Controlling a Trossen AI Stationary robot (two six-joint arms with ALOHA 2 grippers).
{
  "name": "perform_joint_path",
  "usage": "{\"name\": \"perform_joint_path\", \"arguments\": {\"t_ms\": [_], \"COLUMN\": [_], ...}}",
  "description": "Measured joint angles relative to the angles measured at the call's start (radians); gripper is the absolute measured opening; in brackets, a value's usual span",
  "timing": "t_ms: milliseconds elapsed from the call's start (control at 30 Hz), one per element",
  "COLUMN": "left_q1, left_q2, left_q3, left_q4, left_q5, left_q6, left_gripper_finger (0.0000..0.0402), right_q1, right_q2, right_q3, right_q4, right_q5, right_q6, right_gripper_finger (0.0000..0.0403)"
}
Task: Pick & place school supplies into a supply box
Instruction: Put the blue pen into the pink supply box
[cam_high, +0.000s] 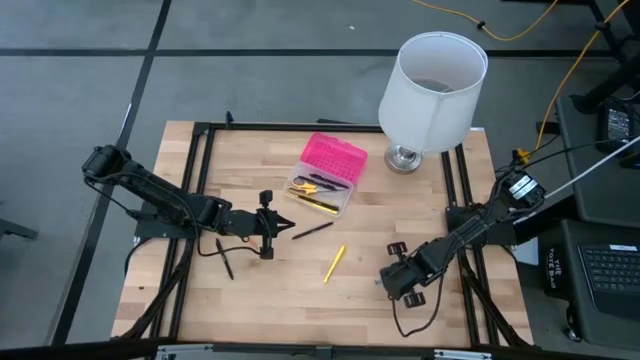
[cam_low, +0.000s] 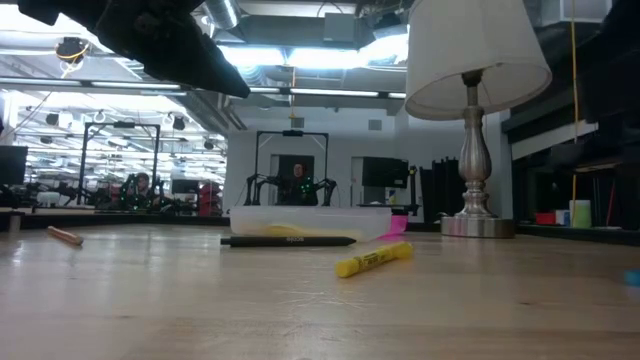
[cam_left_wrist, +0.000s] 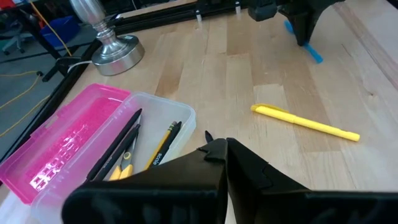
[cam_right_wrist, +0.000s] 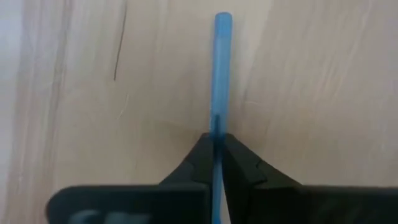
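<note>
near the table's right front, the right gripper (cam_right_wrist: 216, 148) clamps a blue pen (cam_right_wrist: 220, 68); left gripper (cam_left_wrist: 216, 149) closed.

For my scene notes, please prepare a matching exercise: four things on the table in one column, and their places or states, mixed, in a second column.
Things:
1. thin blue pen
2. yellow highlighter
3. yellow-handled scissors
4. white lamp

Places or states:
A. lying loose on the wooden table
B. standing at the table's far edge
C. pinched by the right gripper
D. inside the pink and clear pencil case

Pairs: 1-C, 2-A, 3-D, 4-B
</note>
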Motion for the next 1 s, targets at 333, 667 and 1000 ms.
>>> {"name": "perform_joint_path", "arguments": {"t_ms": [333,667,1000], "left_q1": [0.0,0.0,0.0], "left_q2": [0.0,0.0,0.0], "left_q3": [0.0,0.0,0.0], "left_q4": [-0.004,-0.008,-0.013], "left_q5": [-0.002,-0.003,-0.01], "left_q6": [0.048,0.079,0.07], "left_gripper_finger": [0.0005,0.0003,0.0001], "right_q1": [-0.102,-0.316,-0.475], "right_q2": [-0.15,-0.281,-0.3], "right_q3": [0.009,0.01,0.01], "right_q4": [0.006,0.022,0.119], "right_q5": [0.037,-0.082,-0.173], "right_q6": [-0.105,-0.346,-0.524], "right_gripper_finger": [0.0016,0.0016,0.0016]}}
